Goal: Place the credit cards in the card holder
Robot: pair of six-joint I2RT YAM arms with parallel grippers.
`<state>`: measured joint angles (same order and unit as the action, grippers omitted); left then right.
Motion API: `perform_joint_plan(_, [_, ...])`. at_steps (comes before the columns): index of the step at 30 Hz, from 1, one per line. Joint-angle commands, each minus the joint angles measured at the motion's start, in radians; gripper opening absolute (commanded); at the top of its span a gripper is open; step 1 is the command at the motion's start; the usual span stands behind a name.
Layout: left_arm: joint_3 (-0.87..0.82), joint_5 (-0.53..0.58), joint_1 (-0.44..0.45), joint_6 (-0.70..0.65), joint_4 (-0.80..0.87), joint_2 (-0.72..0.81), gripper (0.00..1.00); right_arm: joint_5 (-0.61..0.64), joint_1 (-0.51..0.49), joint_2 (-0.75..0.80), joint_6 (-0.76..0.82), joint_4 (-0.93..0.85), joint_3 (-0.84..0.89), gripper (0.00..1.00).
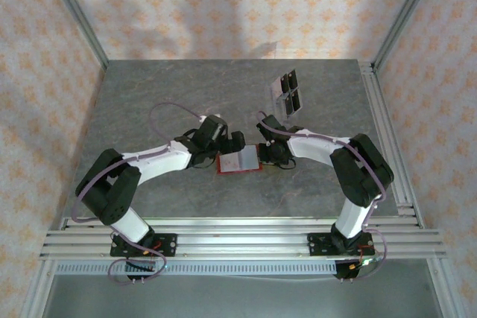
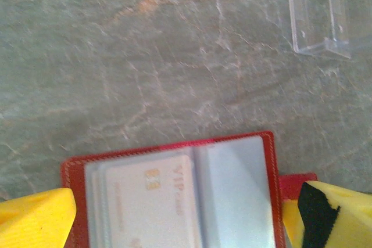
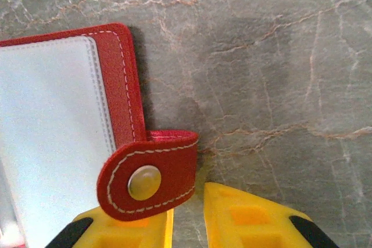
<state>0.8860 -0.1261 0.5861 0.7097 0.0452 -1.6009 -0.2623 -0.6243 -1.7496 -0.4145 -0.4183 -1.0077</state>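
Observation:
The red card holder (image 1: 238, 161) lies open on the table between my two grippers, its pale lining up. A white card marked VIP (image 2: 148, 193) sits in its left pocket. My left gripper (image 2: 186, 204) is wide open, one yellow finger at each side of the holder. My right gripper (image 3: 189, 198) is at the holder's right edge, jaws open only a narrow gap with bare table between them. The holder's red clasp tab (image 3: 150, 175) is folded over the left finger. Dark credit cards (image 1: 289, 88) stand in a clear plastic stand (image 2: 322, 13) behind.
The grey marbled table (image 1: 149, 102) stretches to patterned walls at the back and sides. Metal rails (image 1: 387, 132) run along the right edge and the near edge, where both arm bases are bolted.

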Motion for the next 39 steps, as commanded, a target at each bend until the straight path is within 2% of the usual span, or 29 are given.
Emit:
perform_joint_plan(1, [0.032, 0.015, -0.025, -0.043, 0.038, -0.043, 1.0, -0.031, -0.006, -0.044, -0.003, 0.043, 0.026, 0.21])
perform_joint_plan(12, [0.089, -0.009, -0.027, -0.059, 0.028, -0.153, 1.0, -0.042, -0.005, -0.048, -0.005, 0.044, 0.023, 0.2])
perform_joint_plan(24, [0.061, 0.016, -0.028, -0.061, 0.028, -0.138, 1.0, -0.046, -0.006, -0.05, -0.003, 0.042, 0.023, 0.19])
perform_joint_plan(32, [0.067, -0.04, -0.013, -0.059, 0.0, -0.16, 1.0, -0.057, -0.006, -0.059, -0.004, 0.046, 0.02, 0.19])
perform_joint_plan(39, [0.055, -0.075, 0.0, -0.04, -0.032, -0.097, 1.0, -0.06, -0.006, -0.06, -0.005, 0.047, 0.02, 0.18])
